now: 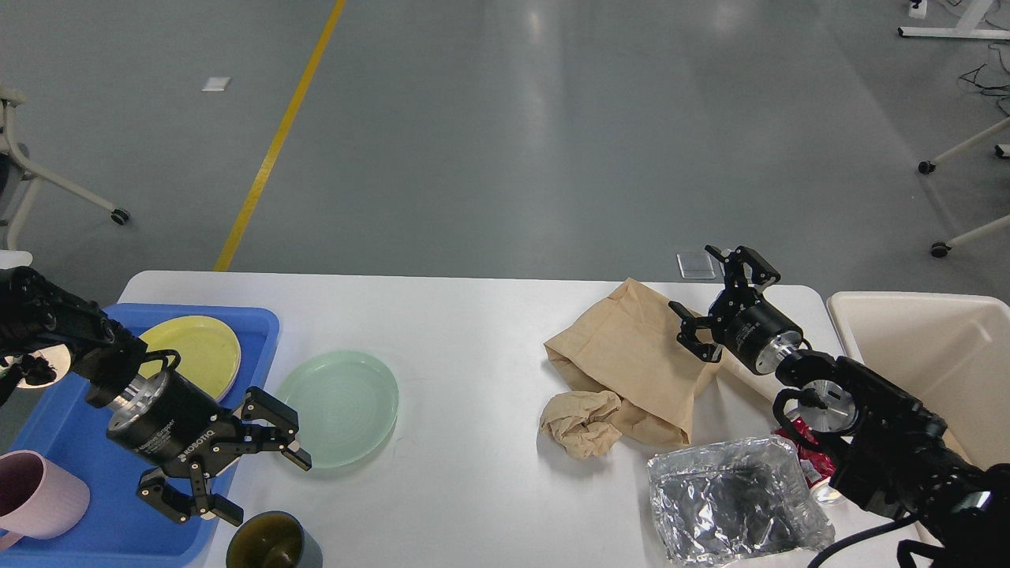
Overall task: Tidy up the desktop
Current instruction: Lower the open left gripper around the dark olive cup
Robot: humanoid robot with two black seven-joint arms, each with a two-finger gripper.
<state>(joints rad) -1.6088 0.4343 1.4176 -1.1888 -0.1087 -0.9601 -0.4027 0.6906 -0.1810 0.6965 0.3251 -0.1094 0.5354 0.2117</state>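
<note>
The white desktop (473, 315) holds a pale green plate (339, 406), a dark green cup (272, 540) at the front edge, a brown paper bag (623, 355), a crumpled brown paper ball (580, 422) and a crumpled foil tray (734, 501). My left gripper (264, 489) is open and empty, hovering between the green plate and the dark cup. My right gripper (714, 304) is open and empty, well above the paper bag's right edge.
A blue tray (260, 331) at the left holds a yellow plate (197, 351) and a pink cup (35, 493). A cream bin (931, 355) stands off the right end. A red wrapper (809, 450) lies under my right arm.
</note>
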